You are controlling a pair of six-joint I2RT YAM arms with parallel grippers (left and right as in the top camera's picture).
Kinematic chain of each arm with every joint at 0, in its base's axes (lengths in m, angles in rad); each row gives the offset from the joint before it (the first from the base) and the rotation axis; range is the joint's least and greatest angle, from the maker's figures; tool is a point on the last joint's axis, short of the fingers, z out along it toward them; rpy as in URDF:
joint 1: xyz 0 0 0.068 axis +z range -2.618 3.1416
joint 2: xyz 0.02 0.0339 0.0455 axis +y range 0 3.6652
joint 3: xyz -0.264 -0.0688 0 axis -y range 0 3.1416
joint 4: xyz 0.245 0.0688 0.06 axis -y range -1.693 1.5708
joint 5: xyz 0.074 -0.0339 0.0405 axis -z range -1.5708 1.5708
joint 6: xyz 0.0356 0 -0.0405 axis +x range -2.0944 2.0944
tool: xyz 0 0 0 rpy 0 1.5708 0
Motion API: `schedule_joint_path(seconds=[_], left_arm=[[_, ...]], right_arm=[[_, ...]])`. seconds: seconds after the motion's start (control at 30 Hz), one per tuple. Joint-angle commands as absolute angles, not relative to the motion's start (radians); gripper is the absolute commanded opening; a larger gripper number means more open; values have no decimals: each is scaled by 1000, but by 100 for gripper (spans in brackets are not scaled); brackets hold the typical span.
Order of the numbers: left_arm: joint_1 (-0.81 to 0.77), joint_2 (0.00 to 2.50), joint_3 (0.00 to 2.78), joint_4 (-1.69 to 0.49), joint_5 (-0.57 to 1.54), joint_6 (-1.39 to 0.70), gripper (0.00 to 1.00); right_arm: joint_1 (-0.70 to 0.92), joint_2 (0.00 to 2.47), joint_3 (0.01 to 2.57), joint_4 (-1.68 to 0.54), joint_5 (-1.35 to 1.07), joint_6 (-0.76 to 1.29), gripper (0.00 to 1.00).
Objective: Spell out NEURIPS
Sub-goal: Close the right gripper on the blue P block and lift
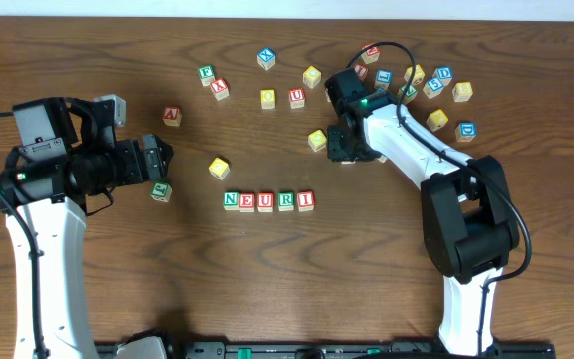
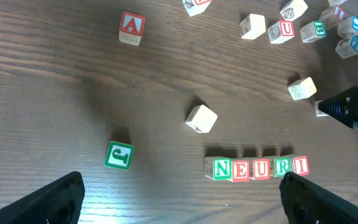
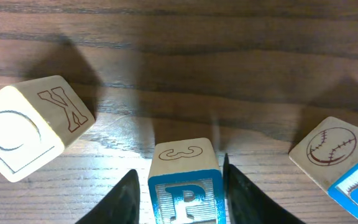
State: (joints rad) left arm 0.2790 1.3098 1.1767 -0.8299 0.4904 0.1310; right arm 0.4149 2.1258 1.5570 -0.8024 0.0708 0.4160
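Wooden blue P cube [image 3: 185,199] is cut off below and flanked by right gripper [image 3: 179,165]; whether it is clamped cannot be told. Left gripper [image 2: 182,180] is spread wide, empty.

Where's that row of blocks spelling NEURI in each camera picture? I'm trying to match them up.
Overhead: NEURI row, lower centre.
Left wrist: NEURI row, lower right.
Right wrist: not in it; just the P cube and two others, close up.
Shared landmark: the lone cube up-left of the row, in overhead and left wrist; the right wrist view lacks it.
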Motion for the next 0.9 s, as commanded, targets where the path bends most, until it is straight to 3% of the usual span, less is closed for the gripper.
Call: schedule_joint_path(seconds=[0.0, 0.23, 0.87], left_arm=[[283, 1306, 1197, -830, 485, 126, 99], [283, 1306, 1197, -830, 485, 126, 99], [283, 1306, 1197, -830, 485, 126, 99]], right_arm=[[421, 2130, 1578, -802, 88, 414, 33], [421, 2130, 1578, -804, 88, 414, 18], [421, 2127, 1580, -820, 87, 411, 17]])
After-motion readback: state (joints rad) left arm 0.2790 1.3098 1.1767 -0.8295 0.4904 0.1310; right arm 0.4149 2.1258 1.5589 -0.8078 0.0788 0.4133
